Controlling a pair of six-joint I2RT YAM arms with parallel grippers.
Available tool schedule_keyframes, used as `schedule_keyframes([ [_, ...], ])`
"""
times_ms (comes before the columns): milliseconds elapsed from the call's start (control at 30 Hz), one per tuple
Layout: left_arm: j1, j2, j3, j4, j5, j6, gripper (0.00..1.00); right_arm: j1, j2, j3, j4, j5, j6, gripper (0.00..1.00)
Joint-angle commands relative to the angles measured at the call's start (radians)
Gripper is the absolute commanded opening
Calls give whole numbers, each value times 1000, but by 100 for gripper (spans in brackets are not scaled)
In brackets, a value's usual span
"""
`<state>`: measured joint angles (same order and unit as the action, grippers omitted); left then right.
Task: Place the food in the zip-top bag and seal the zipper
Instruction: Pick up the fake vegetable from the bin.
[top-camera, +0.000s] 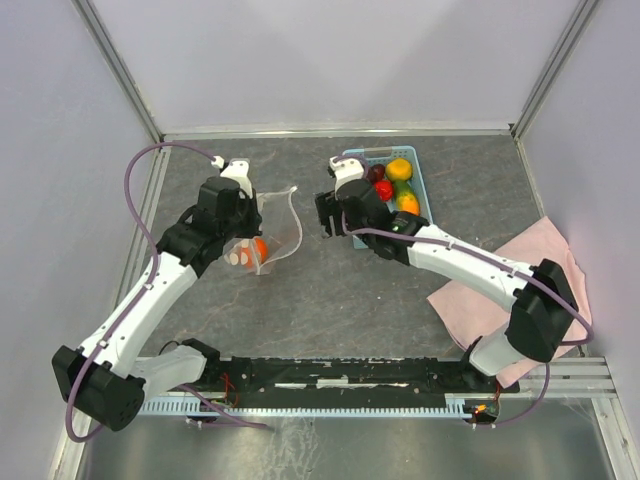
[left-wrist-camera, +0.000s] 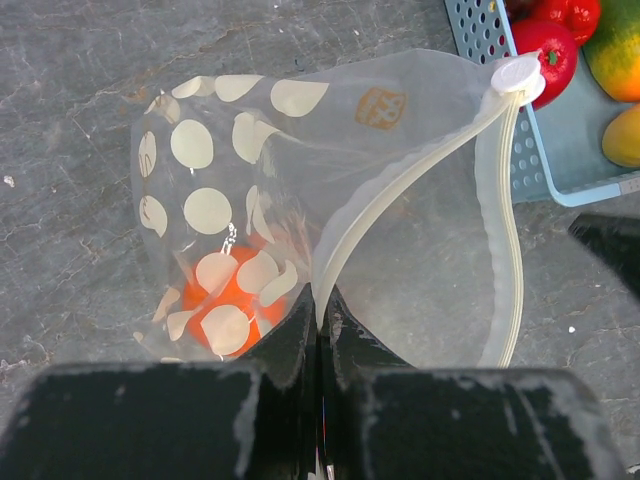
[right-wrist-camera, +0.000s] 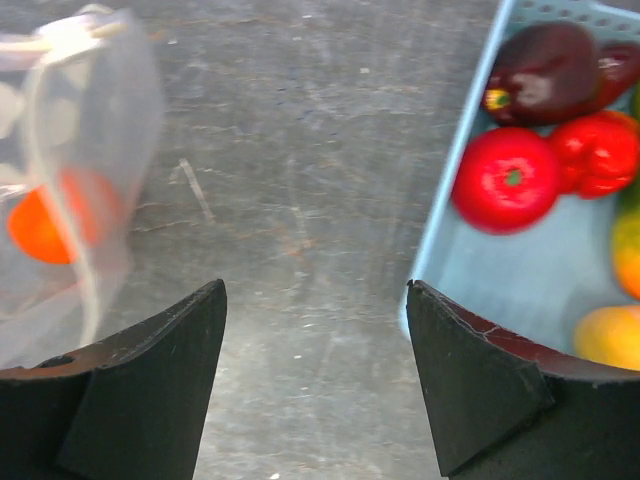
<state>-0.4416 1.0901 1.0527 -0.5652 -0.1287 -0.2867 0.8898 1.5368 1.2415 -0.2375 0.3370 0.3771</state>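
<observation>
The zip-top bag (top-camera: 280, 232), clear with white dots, stands open on the table left of centre. One orange piece of food (left-wrist-camera: 228, 300) lies inside it. My left gripper (left-wrist-camera: 322, 300) is shut on the bag's near zipper (left-wrist-camera: 400, 190) strip and holds the mouth open. My right gripper (right-wrist-camera: 315, 290) hangs open and empty over bare table, between the bag (right-wrist-camera: 80, 170) and the basket. The rest of the food lies in the basket: a dark purple piece (right-wrist-camera: 545, 70), a red tomato (right-wrist-camera: 505, 178), a red pepper (right-wrist-camera: 598, 150) and yellow-orange fruit (top-camera: 399, 168).
The light blue basket (top-camera: 425, 190) stands at the back right, its near wall (right-wrist-camera: 450, 180) just right of my right fingers. A pink cloth (top-camera: 520, 270) lies at the right edge. Enclosure walls ring the grey table.
</observation>
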Motion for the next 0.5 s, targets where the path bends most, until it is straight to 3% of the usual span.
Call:
schedule_keyframes([
  [0,11,-12,8,49,-19,-31,3,-79,-54,31,-37,21,-79,80],
  [233,19,1,10,44,-11,-29,3,-256,4,11,-50,7,-101,81],
  [467,22,16,13,40,0,-26,3,-335,95,5,30,18,-43,81],
])
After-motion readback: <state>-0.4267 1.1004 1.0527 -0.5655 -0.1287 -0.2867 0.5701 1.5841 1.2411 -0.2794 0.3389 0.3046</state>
